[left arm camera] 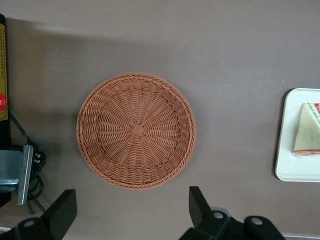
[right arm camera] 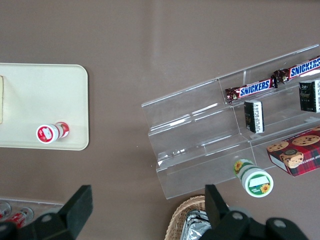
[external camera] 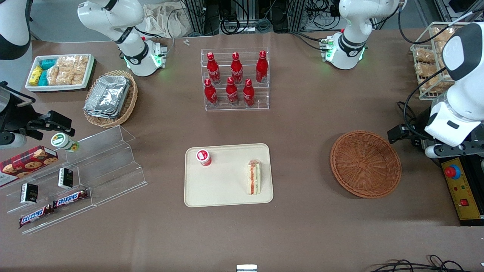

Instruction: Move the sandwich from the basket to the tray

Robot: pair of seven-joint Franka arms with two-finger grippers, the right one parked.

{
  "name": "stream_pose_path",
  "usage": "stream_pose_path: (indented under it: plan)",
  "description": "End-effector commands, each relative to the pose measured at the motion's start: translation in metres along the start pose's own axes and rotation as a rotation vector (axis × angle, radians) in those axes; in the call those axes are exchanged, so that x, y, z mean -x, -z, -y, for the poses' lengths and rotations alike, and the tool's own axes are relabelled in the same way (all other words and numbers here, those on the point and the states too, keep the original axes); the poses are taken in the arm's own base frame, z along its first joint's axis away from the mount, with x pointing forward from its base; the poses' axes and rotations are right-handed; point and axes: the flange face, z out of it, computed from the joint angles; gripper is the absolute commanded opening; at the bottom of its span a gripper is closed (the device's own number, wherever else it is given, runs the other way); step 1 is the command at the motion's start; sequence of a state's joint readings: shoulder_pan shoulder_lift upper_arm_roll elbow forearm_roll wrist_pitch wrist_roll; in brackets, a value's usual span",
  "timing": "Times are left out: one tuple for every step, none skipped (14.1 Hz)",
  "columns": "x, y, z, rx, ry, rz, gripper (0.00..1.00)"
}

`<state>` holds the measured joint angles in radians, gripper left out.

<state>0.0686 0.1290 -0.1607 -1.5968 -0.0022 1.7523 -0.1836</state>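
Observation:
The sandwich (external camera: pixel 254 177), a wrapped wedge with red, orange and green layers, lies on the cream tray (external camera: pixel 227 190) at the tray's end nearest the basket. The round reddish-brown wicker basket (external camera: pixel 365 163) is empty and stands beside the tray toward the working arm's end of the table. My gripper (external camera: pixel 401 133) hangs open and holds nothing, off the basket's rim toward the working arm's end. In the left wrist view the basket (left arm camera: pixel 136 131) is seen from above, the gripper (left arm camera: pixel 131 210) has its fingers wide apart, and the sandwich (left arm camera: pixel 310 131) on the tray (left arm camera: pixel 292 167) shows at the picture's edge.
A small red-capped bottle (external camera: pixel 203 157) stands on the tray. A rack of red cola bottles (external camera: pixel 236 79) stands farther from the camera. A control box with a red button (external camera: pixel 459 185) sits beside the basket. A clear shelf of snacks (external camera: pixel 75 181) and a tan basket of foil containers (external camera: pixel 110 99) lie toward the parked arm's end.

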Motion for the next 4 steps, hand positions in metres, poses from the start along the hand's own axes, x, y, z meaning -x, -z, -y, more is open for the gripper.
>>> stream_pose_path:
  plan:
    - [-0.016,0.01,-0.003,0.001,-0.019,0.0,1.0]
    - [-0.017,0.007,-0.004,0.018,-0.016,0.007,1.0]
    - [-0.02,0.005,0.006,0.014,-0.003,0.009,1.0]
    - [-0.022,0.004,0.016,0.02,0.015,0.013,1.0]
